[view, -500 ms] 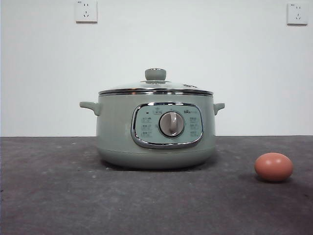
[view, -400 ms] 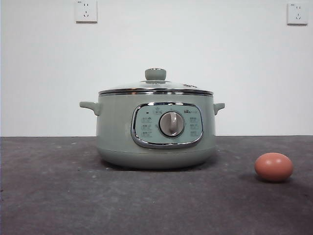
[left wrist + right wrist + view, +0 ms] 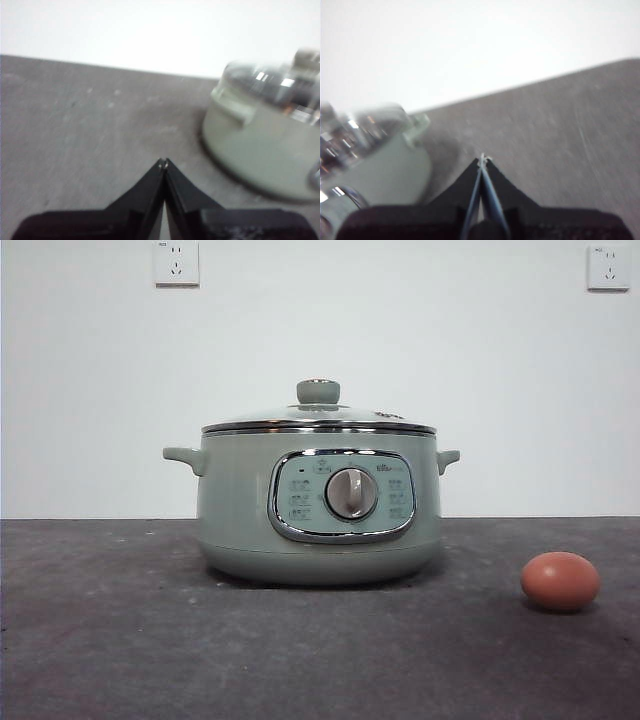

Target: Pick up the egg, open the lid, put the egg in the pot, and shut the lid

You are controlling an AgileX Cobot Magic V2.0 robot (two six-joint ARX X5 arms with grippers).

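The sage-green pot (image 3: 318, 505) stands in the middle of the dark table, its control panel and silver dial facing the front view. The glass lid (image 3: 318, 420) with its green knob sits closed on it. The reddish-brown egg (image 3: 560, 581) lies on the table to the pot's right, apart from it. Neither gripper shows in the front view. My left gripper (image 3: 163, 162) is shut and empty above the table, with the pot (image 3: 260, 135) off to one side. My right gripper (image 3: 482, 159) is shut and empty, with the pot (image 3: 375, 160) blurred beside it. The egg is out of both wrist views.
A white wall stands behind the table with two sockets, one high on the left (image 3: 176, 262) and one high on the right (image 3: 608, 267). The grey table (image 3: 120, 640) stretches in front of the pot.
The things in the front view have not moved.
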